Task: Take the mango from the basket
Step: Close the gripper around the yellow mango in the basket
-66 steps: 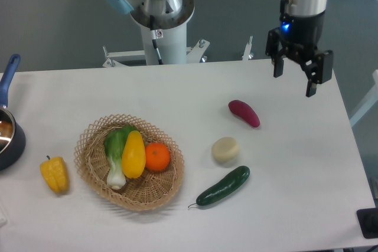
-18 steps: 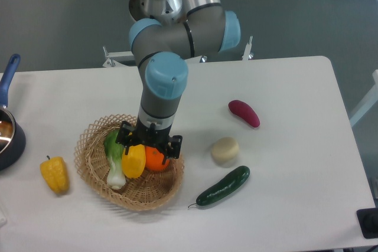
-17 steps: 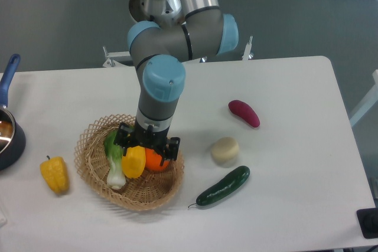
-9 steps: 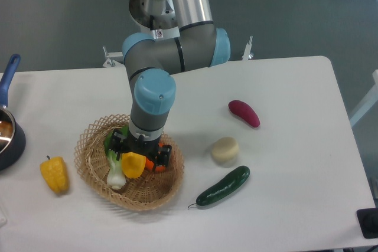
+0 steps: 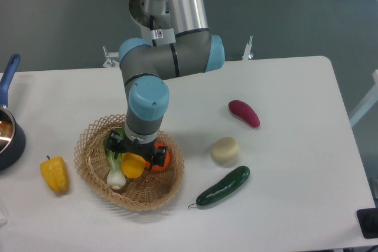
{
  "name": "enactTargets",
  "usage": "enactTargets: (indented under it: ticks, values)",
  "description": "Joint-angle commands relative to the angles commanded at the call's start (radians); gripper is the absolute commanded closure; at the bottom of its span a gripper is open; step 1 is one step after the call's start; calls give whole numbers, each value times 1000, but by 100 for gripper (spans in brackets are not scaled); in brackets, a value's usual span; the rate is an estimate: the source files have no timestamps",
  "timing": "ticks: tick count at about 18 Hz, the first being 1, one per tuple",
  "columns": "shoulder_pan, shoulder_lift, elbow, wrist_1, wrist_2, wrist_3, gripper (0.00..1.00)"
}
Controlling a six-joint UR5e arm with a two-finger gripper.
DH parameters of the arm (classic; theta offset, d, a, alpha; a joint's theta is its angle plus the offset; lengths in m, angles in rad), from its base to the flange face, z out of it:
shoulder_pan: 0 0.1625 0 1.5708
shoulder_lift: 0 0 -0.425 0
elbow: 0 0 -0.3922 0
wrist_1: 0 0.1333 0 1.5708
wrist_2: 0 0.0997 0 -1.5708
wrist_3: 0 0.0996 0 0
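Mango [image 5: 133, 166] is seen lying in the basket [image 5: 94, 176], only its lower end visible; the rest is covered by the claw [image 5: 135, 151] lowered right over it. Claw is open: the fingers are spread on either side of the mango and no closure on the fruit is visible. No lift is seen, the mango looks seated among the other produce. Bok choy [image 5: 115, 170] is touching it on one side, the orange [image 5: 163, 157] just beside it on the other, partly hidden by the claw. Judged progress: approach done, claw at grasp height; grasp, lift and clearing the rim left. Outside the basket on the desk [image 5: 295, 163]: yellow pepper [image 5: 54, 174] near the rim, well apart a cucumber [image 5: 223, 186], a pale round item [image 5: 225, 150], a purple sweet potato [image 5: 244, 113].
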Motion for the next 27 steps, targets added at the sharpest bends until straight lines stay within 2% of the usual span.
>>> enactTargets:
  ticks: [7,8,13,17,24,27]
  values:
    - [-11,-2,-6,0,12,-2,0]
    - [-12,-3,-6,0,23,-2,3]
    - [-20,-2,-6,0,32,-2,30]
    - [-20,5,-2,0,34,-5,62]
    - [-20,31,34,-3,32,6,64]
    - [-15,52,92,-3,32,17,64]
